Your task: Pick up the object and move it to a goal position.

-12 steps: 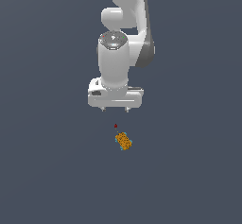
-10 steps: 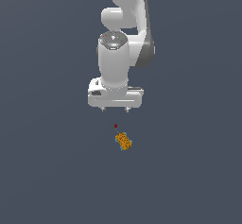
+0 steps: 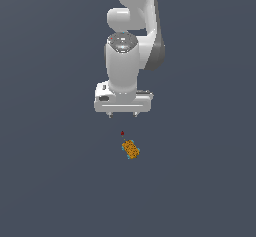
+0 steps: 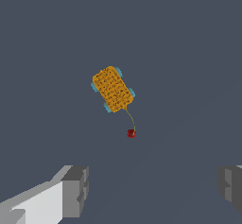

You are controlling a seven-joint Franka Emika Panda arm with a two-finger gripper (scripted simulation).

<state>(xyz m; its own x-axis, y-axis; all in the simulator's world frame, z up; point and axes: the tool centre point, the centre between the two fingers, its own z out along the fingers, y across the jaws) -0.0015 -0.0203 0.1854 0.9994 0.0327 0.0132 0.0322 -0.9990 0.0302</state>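
The object is a tiny orange block (image 3: pixel 130 149) with dark speckles and light-blue edges, lying on the dark grey floor below the gripper in the exterior view. It also shows in the wrist view (image 4: pixel 112 89), lying at a slant. A tiny red dot (image 3: pixel 122 132) sits just beside it, nearer the gripper, and shows in the wrist view (image 4: pixel 131 133) joined to the block by a thin line. My white gripper (image 3: pixel 122 115) hangs above the block, apart from it. Its jaws stand wide open and empty; both fingertips show in the wrist view.
The white arm (image 3: pixel 132 26) rises out of the top of the exterior view. The dark grey floor (image 3: pixel 50 181) is plain all around the block.
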